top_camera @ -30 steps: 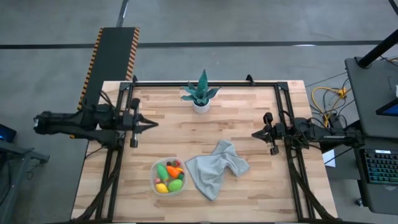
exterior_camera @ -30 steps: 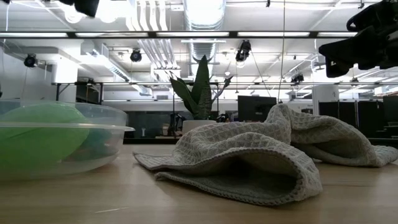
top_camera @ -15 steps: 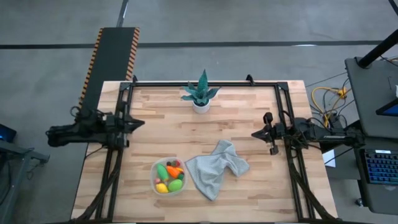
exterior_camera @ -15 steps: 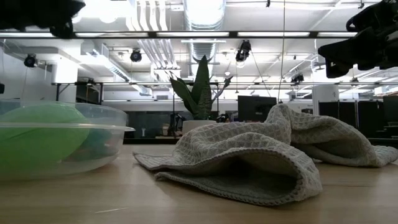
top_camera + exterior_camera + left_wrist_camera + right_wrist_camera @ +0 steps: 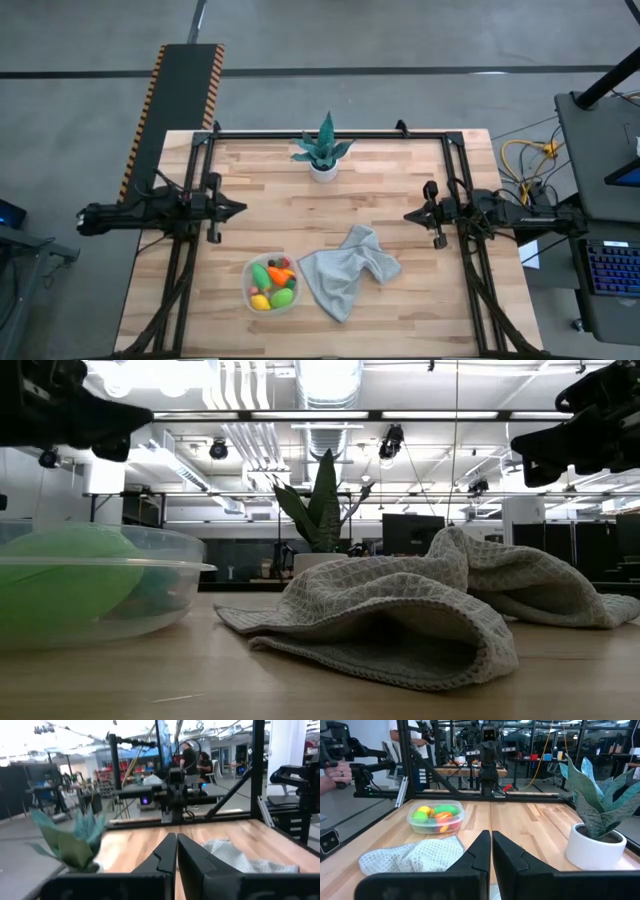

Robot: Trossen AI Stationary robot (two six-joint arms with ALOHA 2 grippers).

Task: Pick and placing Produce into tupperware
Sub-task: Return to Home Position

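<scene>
The clear tupperware tub (image 5: pixel 271 283) stands on the table near its front edge, left of centre, and also shows in the right wrist view (image 5: pixel 436 816) and the low view (image 5: pixel 90 580). Green, yellow, orange and red produce (image 5: pixel 272 284) lies inside it. My left gripper (image 5: pixel 240 209) hangs shut over the table's left side, pointing level toward the right edge, its fingers together (image 5: pixel 176 851). My right gripper (image 5: pixel 408 216) hangs shut over the right side, pointing level toward the left edge (image 5: pixel 491 845). Neither touches anything.
A crumpled grey cloth (image 5: pixel 347 268) lies right of the tub. A spiky teal plant in a white pot (image 5: pixel 322 152) stands at the table's far edge, centre. Black frame rails (image 5: pixel 180 270) run along both sides. A person's hand (image 5: pixel 329 776) shows beyond the table.
My left gripper has drawn back toward the table's left edge, then come a little way right again, and has sunk lower, staying shut. The right arm, tub and cloth have kept still.
</scene>
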